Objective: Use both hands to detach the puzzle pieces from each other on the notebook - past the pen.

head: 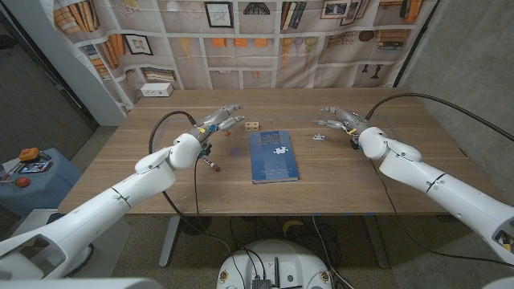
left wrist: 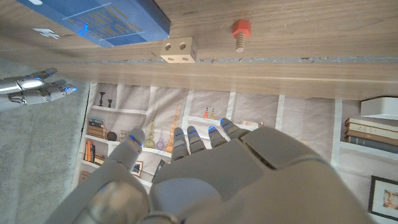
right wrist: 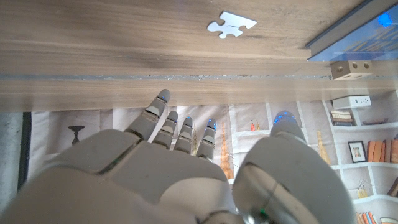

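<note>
So both hands are up over the far half of the surface (head: 161,189), holding nothing. The left hand (head: 218,120) has its fingers spread and reaching toward the far edge, empty. The right hand (head: 342,120) is the same deal, fingers apart and pointing across toward the middle, nothing in it.

The notebook (head: 272,156) is blue and lies between the two arms, roughly in the middle of the surface. There's a white puzzle piece (head: 279,150) lying on its cover, toward the right side. Can't tell from here if that's one piece or a couple locked together, it's too small. Another white piece (head: 319,137) lies on the bare wood just right of the notebook, near the right hand's fingertips but not touching them.

The pen (head: 210,161) lies left of the notebook, right beside the left wrist. Past the left fingers there's a small wooden block (head: 253,126) with holes and a red bolt (left wrist: 241,31). A white box (head: 157,90) is at the far left corner.
</note>
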You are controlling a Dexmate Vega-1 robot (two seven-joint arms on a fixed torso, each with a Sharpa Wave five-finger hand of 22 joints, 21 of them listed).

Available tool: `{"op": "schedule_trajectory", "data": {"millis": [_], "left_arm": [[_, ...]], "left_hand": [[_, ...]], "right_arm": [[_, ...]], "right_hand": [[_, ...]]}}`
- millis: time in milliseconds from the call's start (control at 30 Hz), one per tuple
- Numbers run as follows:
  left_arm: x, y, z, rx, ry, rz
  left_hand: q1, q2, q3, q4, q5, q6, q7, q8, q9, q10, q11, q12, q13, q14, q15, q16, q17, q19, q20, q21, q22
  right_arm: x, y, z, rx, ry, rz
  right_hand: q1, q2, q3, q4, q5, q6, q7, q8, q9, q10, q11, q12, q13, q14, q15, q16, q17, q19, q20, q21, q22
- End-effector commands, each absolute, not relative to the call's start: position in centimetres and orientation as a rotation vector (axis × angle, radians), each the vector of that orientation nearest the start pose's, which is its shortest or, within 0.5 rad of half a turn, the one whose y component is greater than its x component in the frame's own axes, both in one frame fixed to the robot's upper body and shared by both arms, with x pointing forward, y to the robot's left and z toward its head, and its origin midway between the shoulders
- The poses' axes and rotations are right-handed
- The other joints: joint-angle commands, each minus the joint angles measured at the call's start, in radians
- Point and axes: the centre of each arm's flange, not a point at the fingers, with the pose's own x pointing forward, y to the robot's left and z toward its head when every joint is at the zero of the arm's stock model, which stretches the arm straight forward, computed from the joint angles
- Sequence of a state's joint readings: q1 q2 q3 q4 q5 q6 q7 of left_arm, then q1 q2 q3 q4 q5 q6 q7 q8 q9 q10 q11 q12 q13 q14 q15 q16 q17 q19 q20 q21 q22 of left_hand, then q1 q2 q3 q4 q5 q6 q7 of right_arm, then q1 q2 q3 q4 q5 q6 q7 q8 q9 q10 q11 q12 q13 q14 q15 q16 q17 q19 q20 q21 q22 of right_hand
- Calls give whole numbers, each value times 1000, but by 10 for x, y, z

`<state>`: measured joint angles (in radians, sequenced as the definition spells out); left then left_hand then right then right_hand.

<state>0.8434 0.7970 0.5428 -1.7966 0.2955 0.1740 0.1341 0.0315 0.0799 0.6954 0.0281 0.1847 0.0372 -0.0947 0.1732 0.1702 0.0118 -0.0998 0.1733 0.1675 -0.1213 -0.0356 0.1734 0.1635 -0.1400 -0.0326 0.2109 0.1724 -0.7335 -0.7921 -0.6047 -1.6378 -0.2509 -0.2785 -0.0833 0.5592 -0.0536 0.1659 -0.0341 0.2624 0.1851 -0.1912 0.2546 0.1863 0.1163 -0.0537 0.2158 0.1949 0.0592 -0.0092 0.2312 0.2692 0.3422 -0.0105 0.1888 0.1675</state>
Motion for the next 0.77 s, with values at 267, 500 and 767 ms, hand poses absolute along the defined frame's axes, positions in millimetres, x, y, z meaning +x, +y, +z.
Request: {"op": "schedule_trajectory", "data": {"millis": [267, 500, 767], "left_arm": [[613, 262, -17, 813, -664, 31], [616, 274, -24, 722, -644, 40], [623, 282, -36, 602, -615, 43]], "left_hand": [[20, 84, 3, -20, -1, 8, 5, 5, 1, -8, 3, 6, 3, 10, -72, 1, -1, 11, -59, 5, 0], [24, 86, 4, -27, -1, 15, 7, 8, 1, -4, 6, 10, 3, 13, -71, 1, -1, 20, -54, 5, -1], [29, 89, 6, -35, -2, 25, 11, 10, 1, 2, 8, 13, 3, 22, -71, 4, -1, 34, -46, 6, -1]], "right_arm": [[642, -285, -3, -858, -521, -48], [644, -285, -11, -790, -506, -58], [647, -277, -9, -730, -493, -35]], "right_hand": [[-18, 28, 0, 13, -18, 5, 5, -13, -2, 39, 1, 10, -1, 20, -20, 10, -4, 16, -19, 7, 0], [-25, 40, 0, 14, -29, 21, 9, -15, -4, 54, 4, 10, -3, 33, -26, 14, -8, 26, -24, 7, -1], [-29, 51, 2, 11, -39, 41, 10, -17, -6, 68, -1, 8, -5, 47, -35, 17, -12, 35, -30, 7, -1]]}}
